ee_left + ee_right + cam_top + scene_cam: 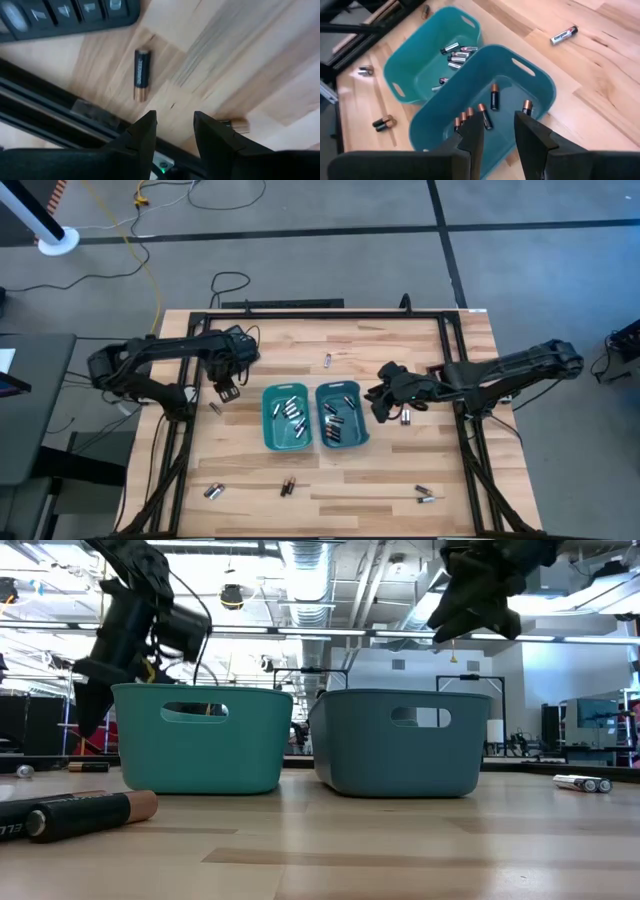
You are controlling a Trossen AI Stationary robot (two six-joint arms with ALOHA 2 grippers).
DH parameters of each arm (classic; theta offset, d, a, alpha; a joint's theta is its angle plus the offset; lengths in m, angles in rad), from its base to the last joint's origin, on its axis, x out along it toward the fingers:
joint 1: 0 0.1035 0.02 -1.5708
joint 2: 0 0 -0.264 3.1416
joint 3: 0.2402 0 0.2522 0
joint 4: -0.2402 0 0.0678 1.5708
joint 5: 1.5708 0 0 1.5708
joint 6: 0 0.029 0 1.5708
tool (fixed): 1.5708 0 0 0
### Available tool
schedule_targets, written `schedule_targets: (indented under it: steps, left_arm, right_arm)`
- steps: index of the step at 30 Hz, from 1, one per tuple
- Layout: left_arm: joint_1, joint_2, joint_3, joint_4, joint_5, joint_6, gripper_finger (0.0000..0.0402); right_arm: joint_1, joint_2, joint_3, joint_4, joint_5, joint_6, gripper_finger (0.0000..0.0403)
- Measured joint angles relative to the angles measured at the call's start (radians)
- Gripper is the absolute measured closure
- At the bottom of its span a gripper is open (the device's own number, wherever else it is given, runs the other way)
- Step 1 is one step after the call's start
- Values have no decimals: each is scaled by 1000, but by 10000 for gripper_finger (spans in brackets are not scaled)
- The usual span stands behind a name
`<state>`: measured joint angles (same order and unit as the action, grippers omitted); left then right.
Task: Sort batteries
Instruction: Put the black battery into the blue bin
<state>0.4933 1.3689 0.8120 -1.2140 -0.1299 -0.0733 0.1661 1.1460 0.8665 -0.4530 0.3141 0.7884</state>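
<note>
Two teal bins sit side by side mid-table: left bin [287, 418] holds silvery batteries [454, 55], right bin [342, 416] holds dark copper-ended batteries [486, 111]; more batteries lie loose on the table [400, 350]. Left gripper [174, 131] hovers, fingers slightly apart and empty, near a dark loose battery [142, 74]. Right gripper [497, 132] hangs above the right bin, parted, holding nothing.

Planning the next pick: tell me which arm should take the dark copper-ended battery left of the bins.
Left. The left gripper hangs open beside that battery, which lies free on the table. The right gripper is over the right bin.
</note>
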Motion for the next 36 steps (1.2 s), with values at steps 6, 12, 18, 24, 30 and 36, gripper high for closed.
schedule_targets:
  steps: [6,12,18,24,30,36]
  left_arm:
    - [60,136,0,69,-1,2,276]
    - [88,230,2,114,-40,53,276]
    - [92,281,3,169,-73,122,276]
    - [94,319,6,176,-42,137,276]
    - [82,326,4,189,-25,129,314]
    - [80,327,3,185,-17,106,366]
  right_arm:
    - [0,-105,-48,-30,0,-27,280]
    - [1,-189,-65,-45,-1,-39,280]
    - [18,-238,-91,-52,-2,-32,280]
    - [34,-233,-92,-42,-2,-21,280]
    - [37,-223,-93,-37,-3,-18,280]
    - [37,-223,-93,-50,-3,-25,280]
